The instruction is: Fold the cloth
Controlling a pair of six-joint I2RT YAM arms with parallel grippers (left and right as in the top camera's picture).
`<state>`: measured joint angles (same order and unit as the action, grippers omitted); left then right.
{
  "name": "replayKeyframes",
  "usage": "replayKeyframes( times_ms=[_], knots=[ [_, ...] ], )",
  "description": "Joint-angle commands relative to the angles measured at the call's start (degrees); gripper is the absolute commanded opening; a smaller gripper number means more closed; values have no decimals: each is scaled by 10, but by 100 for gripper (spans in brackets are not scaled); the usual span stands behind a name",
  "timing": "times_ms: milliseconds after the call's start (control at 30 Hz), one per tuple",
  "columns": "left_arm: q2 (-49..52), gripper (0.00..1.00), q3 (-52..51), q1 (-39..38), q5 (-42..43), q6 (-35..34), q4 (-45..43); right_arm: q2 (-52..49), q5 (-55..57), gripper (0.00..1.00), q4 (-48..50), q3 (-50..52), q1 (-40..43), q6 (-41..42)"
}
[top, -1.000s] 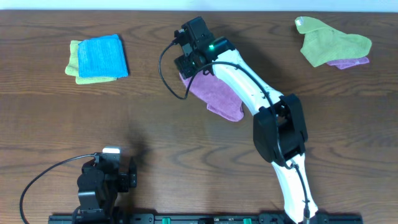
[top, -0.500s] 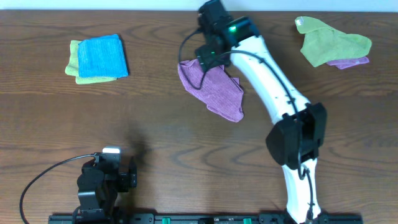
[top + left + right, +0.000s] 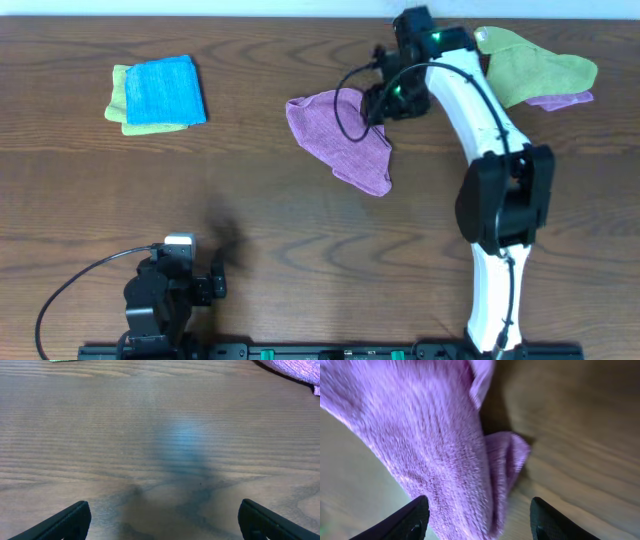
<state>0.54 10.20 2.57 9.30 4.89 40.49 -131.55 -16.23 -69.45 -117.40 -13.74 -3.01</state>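
As R gripper (image 3: pixel 479 510) gapes, cloth (image 3: pixel 335 135) lies rumpled.

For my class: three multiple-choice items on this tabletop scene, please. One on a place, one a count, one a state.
1. Where does the rumpled purple microfibre cloth lie?
A) on the wooden table, near its middle
B) on a blue cloth
C) in a basket

2. How many lime-green cloths show from overhead?
A) one
B) two
C) four

3. How does the left hand stand?
A) shut on the purple cloth
B) shut on a cable
C) open over bare wood

1 A: it lies directly on the wood.
2 B: one lime-green cloth under the folded bright blue cloth, a second lime-green cloth far right.
3 C: its fingers stand wide apart over wood.
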Motion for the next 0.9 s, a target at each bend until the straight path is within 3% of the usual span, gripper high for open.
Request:
replayKeyframes(
  times_ms=[0, 100, 167, 267, 300, 400, 600, 867],
  knots=[
    [-3, 95, -7, -1, 10, -5, 0, -16, -42, 65, -1, 26, -4, -28],
    [-3, 95, -7, -1, 10, -5, 0, -17, -42, 62, 8, 58, -6, -29],
    [-3, 95, -7, -1, 10, -5, 0, -17, -42, 52, 17, 74, -6, -29],
    [-3, 95, -7, -1, 10, -5, 0, -17, -42, 17, 22, 83, -6, -29],
    [-3, 95, -7, -1, 10, -5, 0, -17, -42, 2, 22, 83, -6, -29],
    [-3, 95, -7, -1, 10, -5, 0, -12, -21, 1, 20, 83, -5, -5],
    [-3, 95, -7, -1, 10, -5, 0, 29, 162, 1, 40, 63, -3, 59],
    [-3, 95, -7, -1, 10, -31, 0, 44, 252, 5, 76, 30, 1, 101]
  ],
)
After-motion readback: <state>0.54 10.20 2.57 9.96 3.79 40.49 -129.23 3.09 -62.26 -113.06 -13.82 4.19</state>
